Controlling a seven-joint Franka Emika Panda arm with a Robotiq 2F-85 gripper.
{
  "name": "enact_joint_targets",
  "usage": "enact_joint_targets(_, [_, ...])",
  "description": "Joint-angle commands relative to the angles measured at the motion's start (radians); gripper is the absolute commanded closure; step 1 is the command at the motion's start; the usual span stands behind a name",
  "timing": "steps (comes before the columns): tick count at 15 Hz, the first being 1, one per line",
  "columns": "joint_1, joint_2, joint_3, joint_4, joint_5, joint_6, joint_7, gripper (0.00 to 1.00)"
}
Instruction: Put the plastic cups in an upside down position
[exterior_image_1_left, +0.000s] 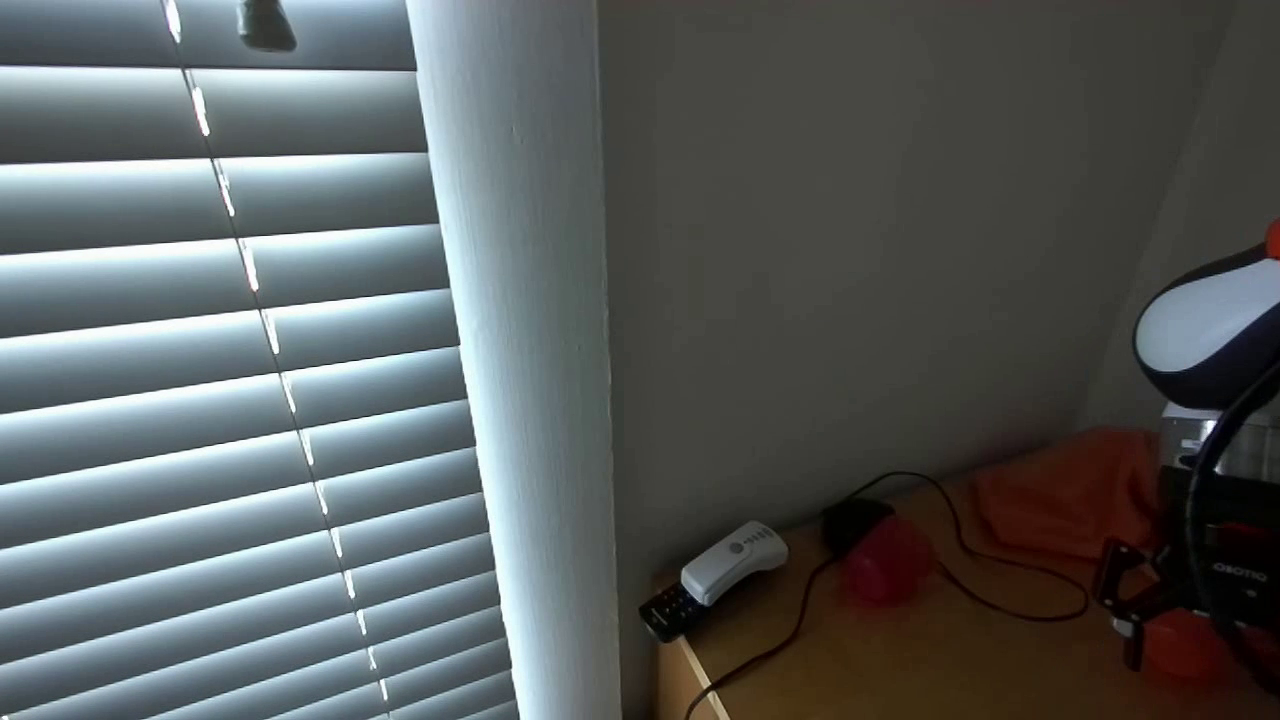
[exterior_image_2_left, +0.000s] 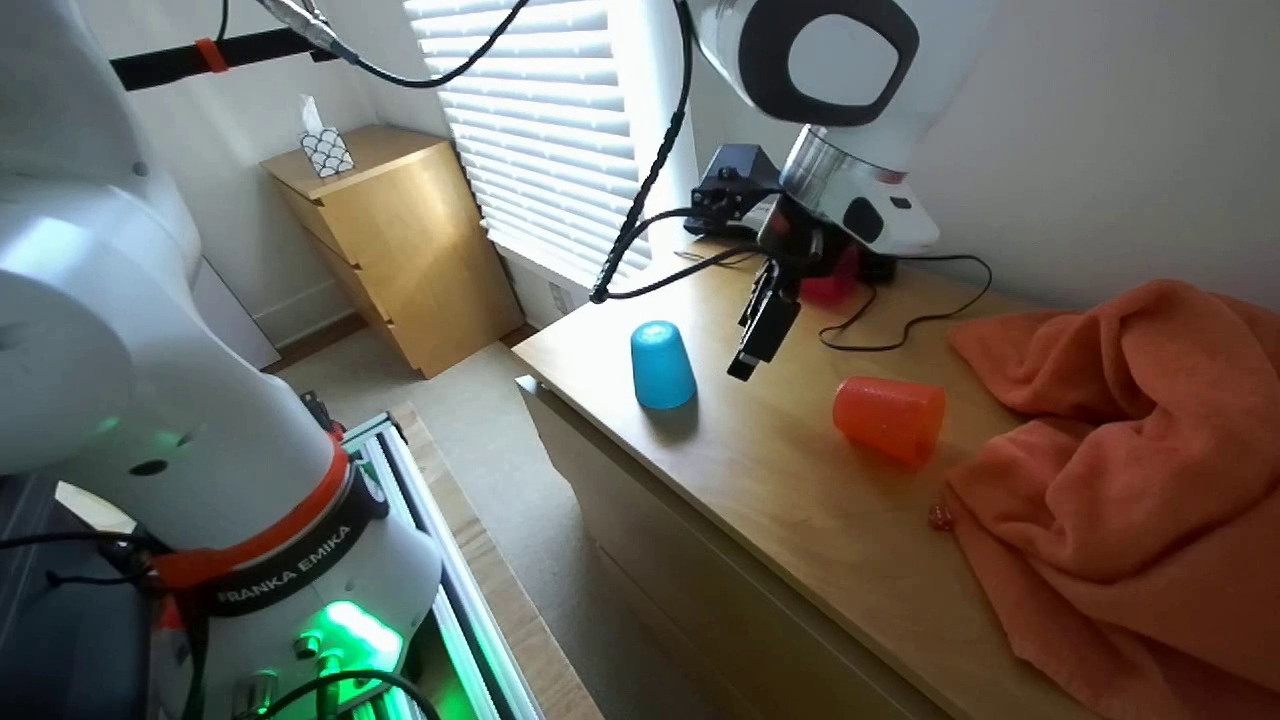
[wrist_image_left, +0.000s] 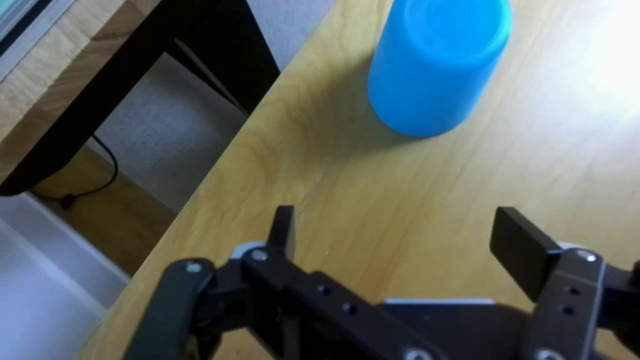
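My gripper is released: the wrist view shows me its fingers spread wide over the tabletop, bare surface between them. Ahead of them, and apart, the blue cup stands upside down close to a long edge. In an exterior view I can place it better, toward the corner at the end with the blinds, and there I also find the orange cup lying on its side, farther in from that long edge and near the orange cloth. A pink cup shows in both exterior views, nearer the edge along the wall, beside a dark object; I cannot tell which way up it is. For the corner where the short edge meets the wall, I get the clearest look in an exterior view: a white handset overlaps a black remote, right at the edge. In that same view my gripper hides part of the orange cup.
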Motion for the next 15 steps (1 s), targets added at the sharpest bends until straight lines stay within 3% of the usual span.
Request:
enact_joint_targets(1, [0.021, -0.117, -0.014, -0.124, -0.135, 0.170, 0.142, 0.00])
enact_joint_targets(8, [0.018, -0.120, -0.037, -0.204, -0.446, 0.511, 0.544, 0.00])
enact_joint_targets(12, [0.019, -0.107, -0.066, -0.212, -0.627, 0.520, 0.788, 0.00])
enact_joint_targets(15, [0.014, -0.097, -0.066, -0.210, -0.689, 0.520, 0.874, 0.00])
